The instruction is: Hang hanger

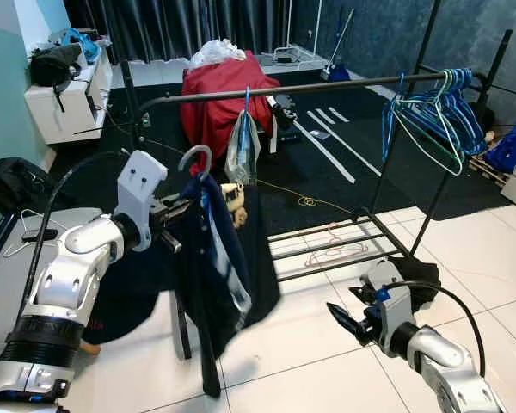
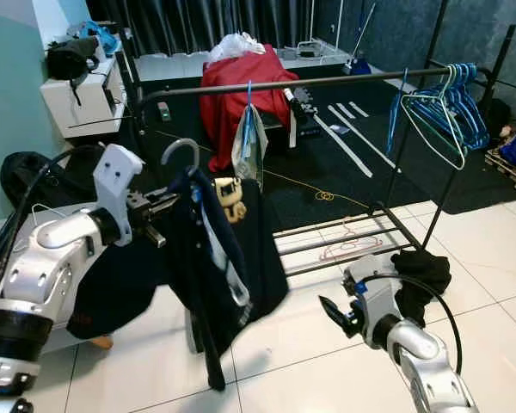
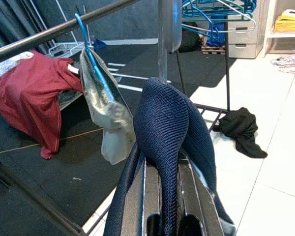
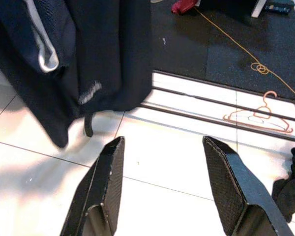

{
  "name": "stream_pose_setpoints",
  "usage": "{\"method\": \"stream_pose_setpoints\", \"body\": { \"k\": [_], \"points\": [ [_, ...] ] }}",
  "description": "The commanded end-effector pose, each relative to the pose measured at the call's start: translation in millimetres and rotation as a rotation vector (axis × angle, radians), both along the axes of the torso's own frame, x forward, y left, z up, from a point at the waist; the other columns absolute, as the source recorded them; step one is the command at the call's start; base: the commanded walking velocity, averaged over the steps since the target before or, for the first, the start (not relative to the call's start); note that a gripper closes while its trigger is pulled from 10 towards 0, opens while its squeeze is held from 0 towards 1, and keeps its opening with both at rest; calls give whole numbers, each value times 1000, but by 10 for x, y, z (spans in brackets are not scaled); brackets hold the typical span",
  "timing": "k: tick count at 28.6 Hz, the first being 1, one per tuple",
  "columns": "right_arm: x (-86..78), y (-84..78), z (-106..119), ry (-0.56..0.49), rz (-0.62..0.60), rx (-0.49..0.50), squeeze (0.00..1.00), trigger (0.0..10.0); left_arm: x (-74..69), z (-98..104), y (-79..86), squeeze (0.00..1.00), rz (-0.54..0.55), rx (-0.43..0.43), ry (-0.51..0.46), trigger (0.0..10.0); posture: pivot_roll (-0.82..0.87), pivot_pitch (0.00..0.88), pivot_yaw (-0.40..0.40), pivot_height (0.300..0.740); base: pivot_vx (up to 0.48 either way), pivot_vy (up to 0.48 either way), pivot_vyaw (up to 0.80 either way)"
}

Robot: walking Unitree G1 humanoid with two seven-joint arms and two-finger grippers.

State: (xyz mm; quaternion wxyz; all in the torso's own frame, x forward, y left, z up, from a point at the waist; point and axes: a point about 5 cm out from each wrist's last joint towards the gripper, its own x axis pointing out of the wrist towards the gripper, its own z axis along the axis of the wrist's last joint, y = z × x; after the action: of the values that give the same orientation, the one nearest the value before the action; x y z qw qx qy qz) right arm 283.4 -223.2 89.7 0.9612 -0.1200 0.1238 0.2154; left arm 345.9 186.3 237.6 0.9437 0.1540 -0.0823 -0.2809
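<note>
One hanger (image 1: 195, 158) carrying a navy garment (image 1: 217, 258) sits left of centre in my head view, my left gripper (image 1: 174, 211) closed on it just below the hook, under the clothes rail (image 1: 327, 85). My right gripper (image 4: 164, 184), lower right, hangs wide open and empty over the white tiled floor (image 1: 327, 370).

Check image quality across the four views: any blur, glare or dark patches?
Left and right eye views: sharp, evenly lit, with soft glare on the white floor tiles. Left wrist view: the navy garment looms large and slightly soft, while the rail behind stays clear. Right wrist view: the pincer fingers are crisp, and the garment throws a shadow on the tiles.
</note>
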Motion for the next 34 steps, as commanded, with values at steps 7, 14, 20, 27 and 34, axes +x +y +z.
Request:
{"method": "stream_pose_setpoints", "body": {
  "k": [7,14,20,27,34],
  "points": [
    [83,410,593,-330,303,124,1000,10000,-144,102,-222,0,-229,13,-22,0,-106,57,26,740,0,0,0],
    [198,629,677,-296,382,118,0,10000,-214,69,-417,0,-312,-5,-6,0,-104,56,25,740,0,0,0],
    [240,834,571,-212,472,141,0,10000,-271,78,-578,0,-353,-19,-4,0,-99,57,20,740,0,0,0],
    [259,1009,495,-162,556,204,0,10000,-324,139,-683,0,-393,-34,-17,0,-93,58,16,740,0,0,0],
    [433,1079,577,-207,518,188,0,0,-398,208,-770,0,-444,-43,-28,0,-91,58,10,740,0,0,0]
  ]
}}
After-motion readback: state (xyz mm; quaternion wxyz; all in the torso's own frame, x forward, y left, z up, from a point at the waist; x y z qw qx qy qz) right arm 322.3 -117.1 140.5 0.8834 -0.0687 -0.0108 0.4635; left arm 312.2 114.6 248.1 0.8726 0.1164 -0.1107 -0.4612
